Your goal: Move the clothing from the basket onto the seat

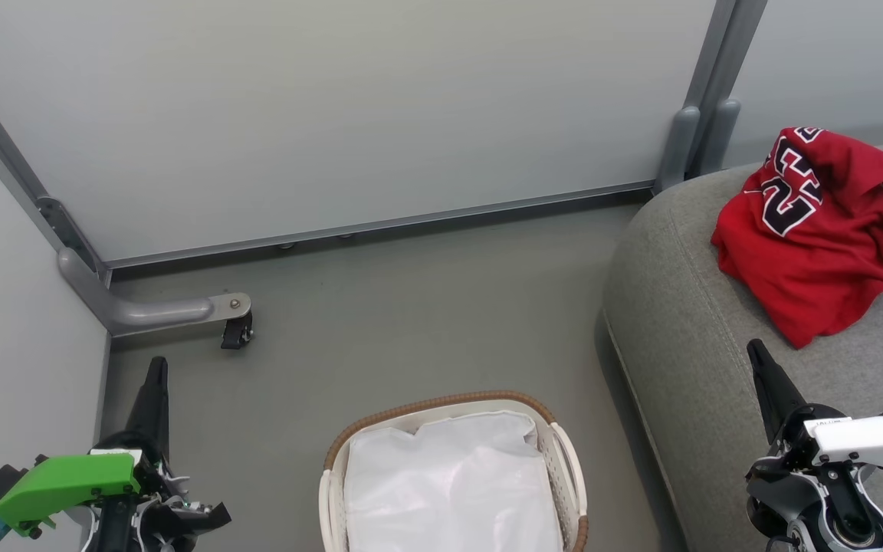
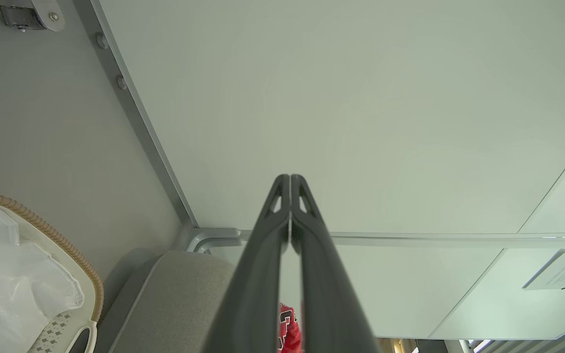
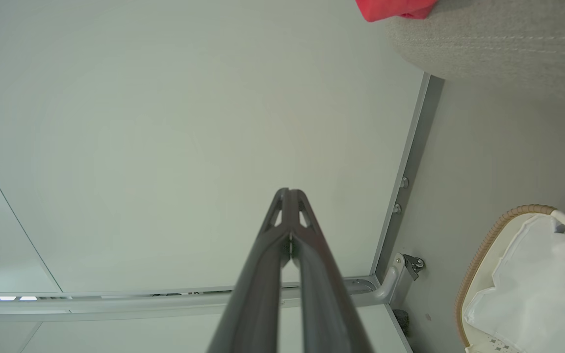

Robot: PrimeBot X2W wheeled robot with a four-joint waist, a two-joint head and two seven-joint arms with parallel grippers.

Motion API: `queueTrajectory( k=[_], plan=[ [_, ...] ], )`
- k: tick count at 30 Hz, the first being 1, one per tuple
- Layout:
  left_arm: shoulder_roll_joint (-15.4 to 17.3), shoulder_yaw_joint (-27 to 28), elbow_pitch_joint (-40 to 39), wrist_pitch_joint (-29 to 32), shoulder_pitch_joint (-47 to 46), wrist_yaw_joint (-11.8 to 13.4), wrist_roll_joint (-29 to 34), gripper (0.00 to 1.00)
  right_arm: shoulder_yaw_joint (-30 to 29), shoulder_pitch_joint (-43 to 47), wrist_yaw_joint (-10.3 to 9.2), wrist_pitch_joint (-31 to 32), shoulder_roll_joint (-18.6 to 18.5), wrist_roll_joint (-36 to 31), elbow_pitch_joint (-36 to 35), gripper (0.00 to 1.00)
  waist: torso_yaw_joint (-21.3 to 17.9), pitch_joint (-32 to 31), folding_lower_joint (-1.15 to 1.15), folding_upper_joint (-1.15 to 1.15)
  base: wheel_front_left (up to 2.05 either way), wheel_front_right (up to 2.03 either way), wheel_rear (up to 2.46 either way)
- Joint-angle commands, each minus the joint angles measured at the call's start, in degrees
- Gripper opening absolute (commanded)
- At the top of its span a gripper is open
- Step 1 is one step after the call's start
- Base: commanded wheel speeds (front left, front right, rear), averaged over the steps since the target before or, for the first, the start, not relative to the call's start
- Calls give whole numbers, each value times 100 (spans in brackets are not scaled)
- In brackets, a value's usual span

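Note:
The red clothing [image 1: 817, 234], a jersey with black-and-white numbers and a bit of white trim, lies bunched on the grey seat [image 1: 687, 322] at the right. A red edge of the clothing [image 3: 395, 9] rests on the seat [image 3: 498, 44] in the right wrist view. The basket [image 1: 449, 402] with tan woven rim stands on the floor at bottom centre, holding just its white liner. My left gripper [image 1: 156, 366] is shut at lower left, left of the basket. My right gripper [image 1: 756, 351] is shut at lower right, over the seat's front, below the clothing. Both hold nothing.
Grey partition walls [image 1: 334, 115] close off the back and left. A metal foot with a black caster [image 1: 236, 331] sticks out onto the floor at the left. Open grey floor [image 1: 426, 307] lies between wall, basket and seat.

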Motion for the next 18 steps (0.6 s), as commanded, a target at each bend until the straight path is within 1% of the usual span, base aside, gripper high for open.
queueTrajectory(
  k=[1, 18],
  plan=[
    [33, 13, -12, 24, -54, -34, -17, 0, -11, 59, 2, 8, -34, 19, -22, 0, 0, 0, 0, 0, 0, 0, 0],
    [33, 12, -12, 25, -54, -29, -17, 0, -10, 59, 2, 8, -34, 19, -21, 0, 0, 0, 0, 0, 0, 0, 0]
  ],
)
